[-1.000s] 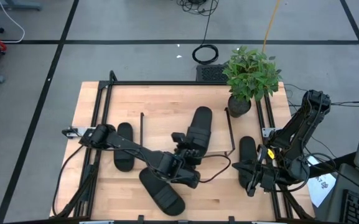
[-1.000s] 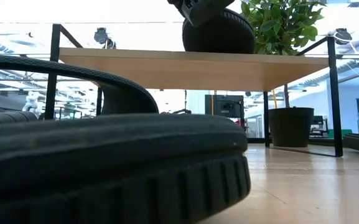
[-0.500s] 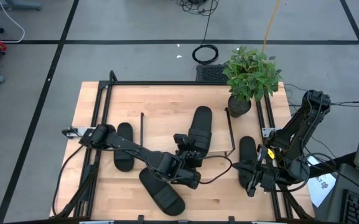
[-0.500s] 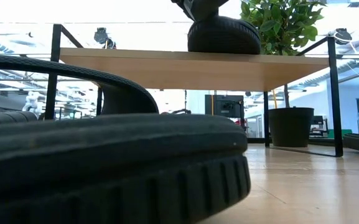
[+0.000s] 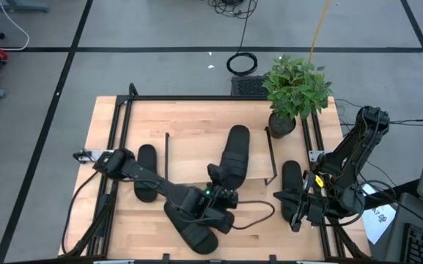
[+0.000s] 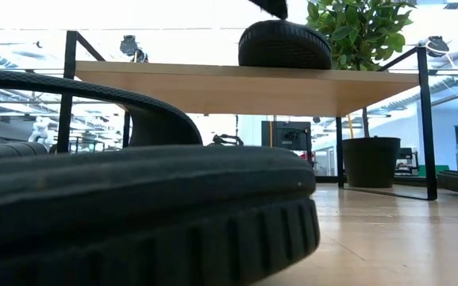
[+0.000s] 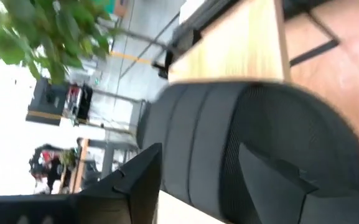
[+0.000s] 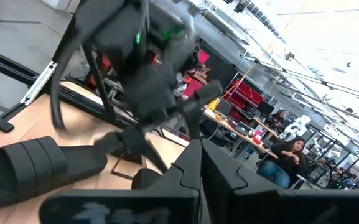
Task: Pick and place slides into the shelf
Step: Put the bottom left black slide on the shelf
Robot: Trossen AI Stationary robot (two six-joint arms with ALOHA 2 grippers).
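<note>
At 6 o'clock by the worktop (image 5: 189, 117) front edge: front slide (image 5: 191, 227), long axis running 10 to 4 o'clock. Just beyond it, toward 1 o'clock: left end effector (image 5: 218, 193), fingers spread, gripping nothing. Farther along that line: shelved slide (image 5: 233, 152), flat on the shelf (image 5: 196, 154), long axis roughly 12 to 6. Out at 9 o'clock, side slide (image 5: 145, 172); at 3 o'clock, far slide (image 5: 290, 180) beside the right end effector (image 5: 297, 204), clenched on nothing. Likely next: front slide, nearest the left arm, reached by backing toward 7 o'clock.

near slide (image 6: 133, 230) cropped — shelf (image 6: 244, 86) legs partly hidden
</note>
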